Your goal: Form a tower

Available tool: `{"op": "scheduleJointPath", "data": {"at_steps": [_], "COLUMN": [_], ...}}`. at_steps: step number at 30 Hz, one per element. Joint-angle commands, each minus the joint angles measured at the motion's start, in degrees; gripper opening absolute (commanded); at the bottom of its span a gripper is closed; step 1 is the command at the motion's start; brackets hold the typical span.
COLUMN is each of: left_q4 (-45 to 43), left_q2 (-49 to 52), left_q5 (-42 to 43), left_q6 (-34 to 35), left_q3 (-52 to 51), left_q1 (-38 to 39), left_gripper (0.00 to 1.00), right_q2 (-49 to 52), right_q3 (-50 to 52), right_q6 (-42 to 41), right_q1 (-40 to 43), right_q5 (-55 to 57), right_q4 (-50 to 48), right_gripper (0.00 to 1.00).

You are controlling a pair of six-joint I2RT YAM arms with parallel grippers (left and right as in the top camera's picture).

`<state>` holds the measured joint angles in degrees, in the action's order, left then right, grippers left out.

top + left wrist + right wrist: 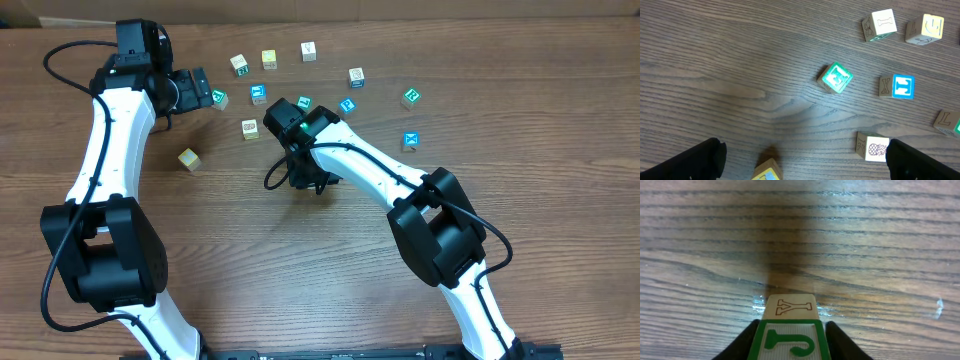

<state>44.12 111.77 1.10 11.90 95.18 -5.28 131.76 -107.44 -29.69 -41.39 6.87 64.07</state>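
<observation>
At the bench (865, 240), my right pincer (791, 337) grasps a cube (790, 307) lettered Y and green J. My left pincer (805, 157) is released.

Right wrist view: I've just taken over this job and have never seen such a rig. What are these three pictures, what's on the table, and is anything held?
Two white robot arms work at a wooden table. The overhead picture looks down on both. Each of the other two comes from a camera on one wrist, looking past that arm's own black fingers. In the right wrist view the right gripper is closed on a small cube with a green J face and a Y face. The left gripper hangs open and empty above loose cubes, among them a green-faced cube. Nothing is stacked in view.
</observation>
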Motion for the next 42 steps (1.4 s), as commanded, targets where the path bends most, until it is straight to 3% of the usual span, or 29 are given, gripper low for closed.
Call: {"op": "scheduleJointPath", "data": {"at_steps": [1,9,18,24,37,38,40,42], "left_q4": [-0.2,-0.2,-0.2,-0.2,-0.2,-0.2,-0.2,-0.2], "left_q2": [-1.6,-1.6,-1.6,-1.6,-1.6,-1.6,-1.6,-1.6], "left_q5": [0.0,0.0,0.0,0.0,0.0,0.0,0.0,0.0], "left_q6": [0.5,0.5,0.5,0.5,0.5,0.5,0.5,0.5], "left_q3": [0.0,0.0,0.0,0.0,0.0,0.0,0.0,0.0], "left_q1": [0.2,0.2,0.2,0.2,0.2,0.2,0.2,0.2], "left_gripper": [1.00,1.00,1.00,1.00,1.00,1.00,1.00,1.00], "right_q2": [0.5,0.5,0.5,0.5,0.5,0.5,0.5,0.5], "right_q3": [0.5,-1.0,-9.6,-10.4,-10.4,-10.4,-10.4,-10.4], "right_q6": [0.0,0.0,-0.1,-2.1,-5.5,-5.5,-5.5,-5.4], "right_q1": [0.0,0.0,0.3,0.3,0.3,0.3,0.3,0.3], "right_q5": [0.6,0.6,0.6,0.6,0.6,0.6,0.6,0.6], "right_q4": [-0.3,0.7,9.1,8.9,9.6,9.6,9.6,9.6], "right_gripper": [0.29,0.16,0.16,0.16,0.18,0.27,0.30,0.11]}}
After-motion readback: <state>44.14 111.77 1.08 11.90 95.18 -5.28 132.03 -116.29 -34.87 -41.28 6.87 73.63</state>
